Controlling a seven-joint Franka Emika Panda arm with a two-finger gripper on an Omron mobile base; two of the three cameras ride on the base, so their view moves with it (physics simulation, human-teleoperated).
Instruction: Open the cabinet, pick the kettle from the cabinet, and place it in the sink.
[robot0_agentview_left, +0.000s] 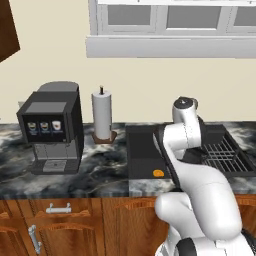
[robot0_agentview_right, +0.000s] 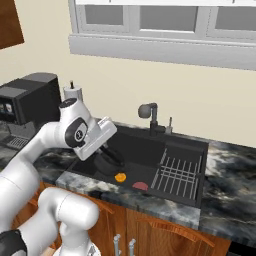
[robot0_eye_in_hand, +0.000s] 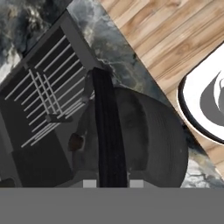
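With the claw (robot0_eye_in_hand: 112, 181) pinching the kettle (robot0_eye_in_hand: 144, 135) by its handle over the sink (robot0_agentview_right: 145, 145), it should lower straight down onto bare basin floor before letting go.

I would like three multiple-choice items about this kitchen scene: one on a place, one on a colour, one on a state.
1. Where is the kettle?
A. Over the sink, at the gripper
B. On the coffee machine
C. Beside the paper towel roll

2. What colour is the small round thing in the sink?
A. Blue
B. Orange
C. White

3. How does the gripper stand to the kettle's handle?
A. Far from it
B. Closed on it
C. Pressing the spout

Answers:
1 A: the right base view shows the dark kettle under the hand, above the basin.
2 B: both base views show it orange.
3 B: in the hand view the handle runs between the fingertips.
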